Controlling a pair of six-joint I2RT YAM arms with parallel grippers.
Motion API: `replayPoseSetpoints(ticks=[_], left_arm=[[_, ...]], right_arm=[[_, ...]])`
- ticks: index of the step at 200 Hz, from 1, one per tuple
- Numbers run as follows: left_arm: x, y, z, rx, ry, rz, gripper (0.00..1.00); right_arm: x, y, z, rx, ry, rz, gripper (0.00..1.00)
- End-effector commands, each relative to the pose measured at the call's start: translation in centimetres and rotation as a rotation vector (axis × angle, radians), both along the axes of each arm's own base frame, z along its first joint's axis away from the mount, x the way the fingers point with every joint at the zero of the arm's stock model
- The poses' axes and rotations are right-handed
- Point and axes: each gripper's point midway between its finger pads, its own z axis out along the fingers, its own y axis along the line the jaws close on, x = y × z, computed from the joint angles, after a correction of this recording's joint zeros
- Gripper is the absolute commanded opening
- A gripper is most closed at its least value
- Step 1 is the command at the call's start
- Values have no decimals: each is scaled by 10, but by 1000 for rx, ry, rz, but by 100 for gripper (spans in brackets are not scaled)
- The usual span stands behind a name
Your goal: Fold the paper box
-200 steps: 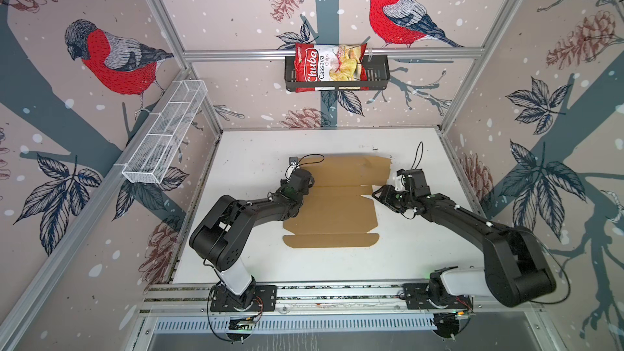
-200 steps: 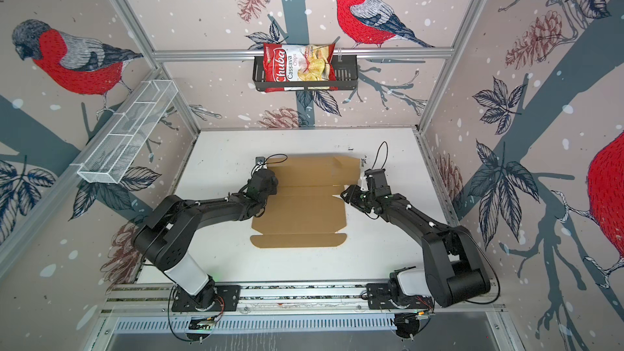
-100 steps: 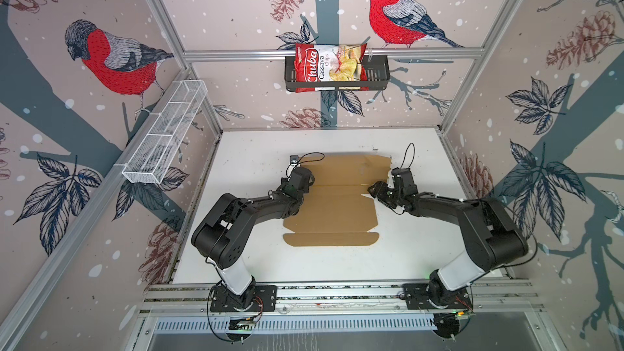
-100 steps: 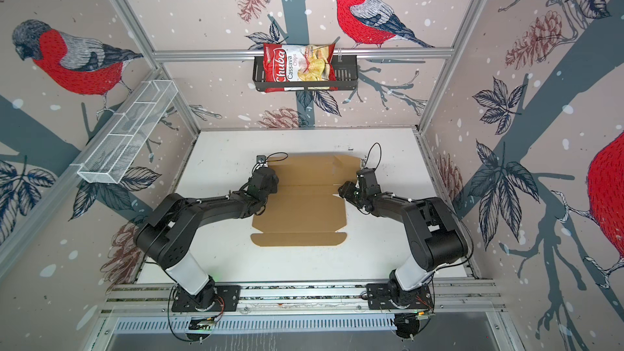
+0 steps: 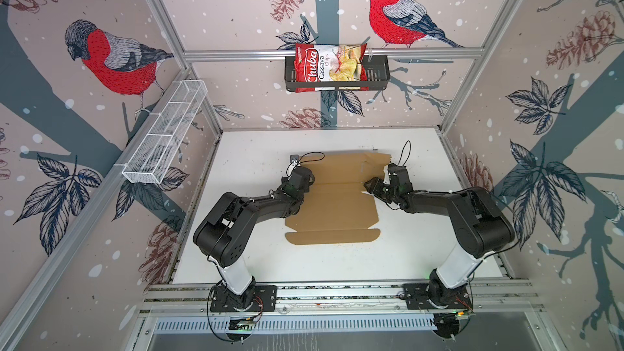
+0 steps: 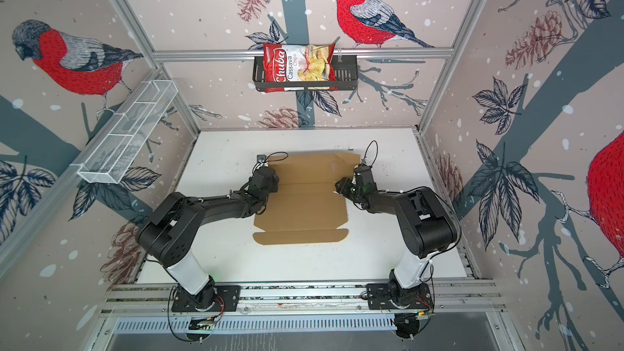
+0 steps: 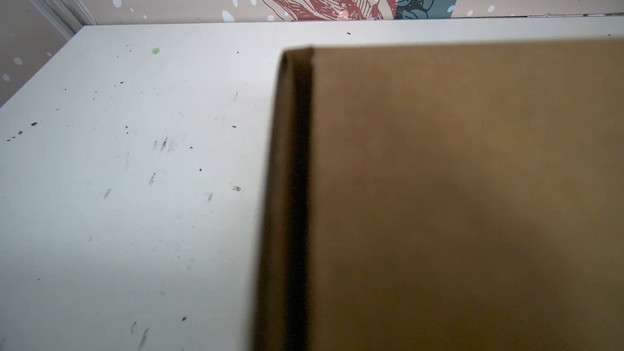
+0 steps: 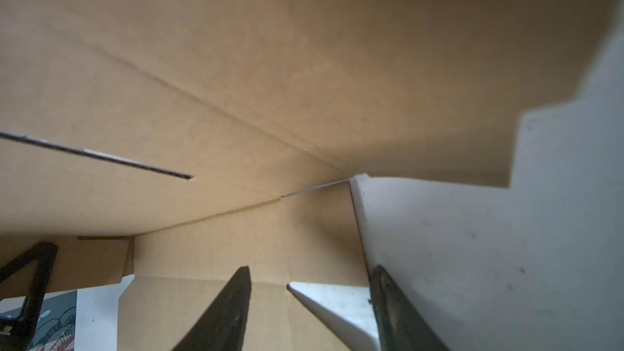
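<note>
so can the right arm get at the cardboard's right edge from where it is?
Probably yes. The right gripper sits at the paper box's right edge, jaws open, with only bare table beside it. The left arm works the opposite edge, out of the way.

Both top views bright, evenly lit, sharp; straight frame lines bend toward edges. Faint soft shadows on white tabletop [image 5: 337, 265]. Left wrist view: paper box [image 7: 456, 197] close, blurred, dark shadow band along edge. Right wrist view dimmer, soft-focus, warm glow mid-sheet.

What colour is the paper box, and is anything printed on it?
The paper box is plain brown cardboard with no print. It shows best in a top view.
</note>
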Motion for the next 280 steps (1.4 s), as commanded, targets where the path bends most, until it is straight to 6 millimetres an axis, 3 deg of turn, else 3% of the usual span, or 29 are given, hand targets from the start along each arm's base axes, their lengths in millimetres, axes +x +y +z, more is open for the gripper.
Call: replayPoseSetpoints(ticks=[1, 82, 129, 191, 236, 280], left_arm=[[-17, 6, -30, 86, 132, -39, 0], [-15, 4, -34, 93, 166, -54, 0], [-14, -2, -38, 72, 186, -70, 0], [-15, -6, -39, 52, 197, -82, 0], [-17, -5, -41, 53, 202, -81, 0], [-15, -1, -44, 70, 204, -61, 0]], right_arm=[[0, 11, 11, 23, -63, 55, 58], [3, 21, 52, 16, -262, 98, 58], [5, 28, 29, -10, -218, 123, 58], [4, 48, 38, -113, -261, 136, 56], [7, 59, 6, -185, -191, 175, 56], [4, 59, 2, -185, -185, 189, 57]])
